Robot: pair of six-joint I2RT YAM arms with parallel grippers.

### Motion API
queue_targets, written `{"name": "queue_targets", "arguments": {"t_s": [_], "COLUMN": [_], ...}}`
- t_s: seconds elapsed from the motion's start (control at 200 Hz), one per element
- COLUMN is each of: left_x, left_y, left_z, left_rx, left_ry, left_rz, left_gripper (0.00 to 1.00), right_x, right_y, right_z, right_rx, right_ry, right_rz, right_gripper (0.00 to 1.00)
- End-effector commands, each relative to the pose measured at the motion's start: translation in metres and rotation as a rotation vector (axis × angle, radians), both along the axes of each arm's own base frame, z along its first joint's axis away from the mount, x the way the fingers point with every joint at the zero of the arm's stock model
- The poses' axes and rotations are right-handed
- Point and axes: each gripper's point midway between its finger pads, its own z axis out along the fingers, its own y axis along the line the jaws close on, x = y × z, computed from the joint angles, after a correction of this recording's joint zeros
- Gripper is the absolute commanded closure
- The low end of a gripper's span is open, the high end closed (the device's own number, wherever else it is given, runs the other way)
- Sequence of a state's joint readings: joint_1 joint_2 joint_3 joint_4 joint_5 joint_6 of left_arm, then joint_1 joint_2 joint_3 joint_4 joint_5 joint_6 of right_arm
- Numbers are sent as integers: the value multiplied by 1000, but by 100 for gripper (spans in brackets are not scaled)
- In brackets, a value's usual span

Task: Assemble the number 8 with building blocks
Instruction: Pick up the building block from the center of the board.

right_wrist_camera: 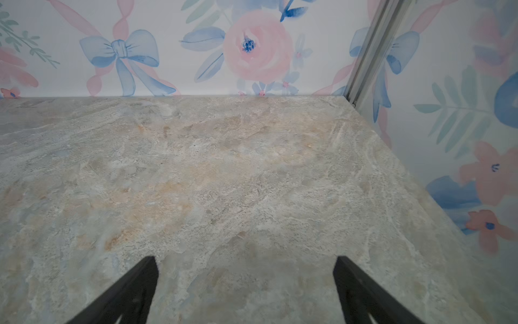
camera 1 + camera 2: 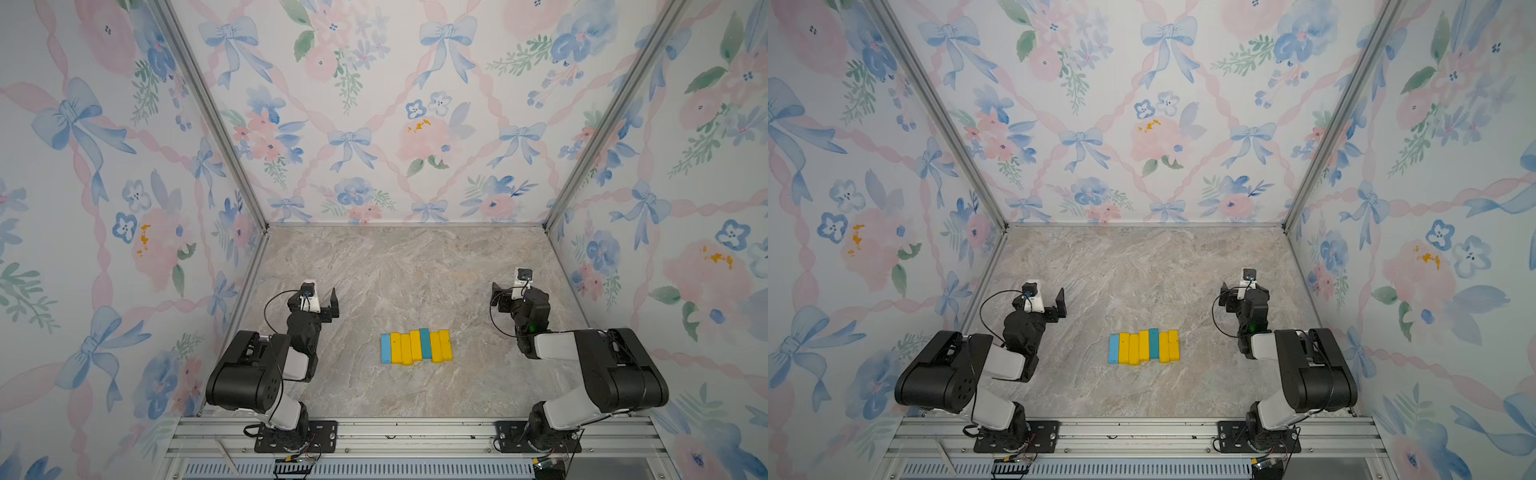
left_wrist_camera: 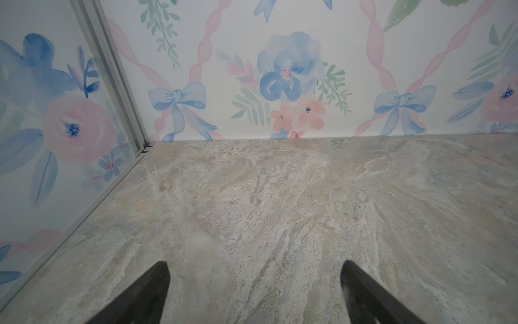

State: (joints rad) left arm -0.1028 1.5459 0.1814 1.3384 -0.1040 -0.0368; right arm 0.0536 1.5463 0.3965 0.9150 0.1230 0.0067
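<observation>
Seven building blocks lie side by side in one tight row at the front middle of the marble table. The row runs from a light blue bar at its left end through yellow bars and a teal bar to more yellow bars. No number 8 shows. My left gripper hovers open, left of and behind the row. My right gripper hovers open to the right and behind. Both wrist views show only bare tabletop between the fingers.
Floral-papered walls close the table on three sides, with aluminium corner posts at the back corners. An aluminium rail carrying both arm bases runs along the front edge.
</observation>
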Motion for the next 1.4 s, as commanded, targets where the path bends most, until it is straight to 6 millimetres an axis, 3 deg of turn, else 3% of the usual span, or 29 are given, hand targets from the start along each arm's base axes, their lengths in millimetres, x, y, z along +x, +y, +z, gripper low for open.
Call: {"name": "queue_targets", "arguments": {"t_s": [0.0,1.205,1.29,1.395], "left_x": [0,0,-3,-15], "left_y": [2,3,0,2], "left_z": [4,5,13,32], "left_rx": [-3,-1,16,34], "left_ry": [-18,-22,-44,-93], "left_rz": [5,8,9,58], "left_gripper": [2,2,2,2], "right_x": [-2,-3,-4,-4], "right_y": [1,1,3,19], "right_z": [-4,-4,11,52], "right_rx": [-7,-7,-47,-80], "right_ry": [18,16,29,81], "right_rz": [4,5,-14,1], "right_gripper": [2,2,2,2]}}
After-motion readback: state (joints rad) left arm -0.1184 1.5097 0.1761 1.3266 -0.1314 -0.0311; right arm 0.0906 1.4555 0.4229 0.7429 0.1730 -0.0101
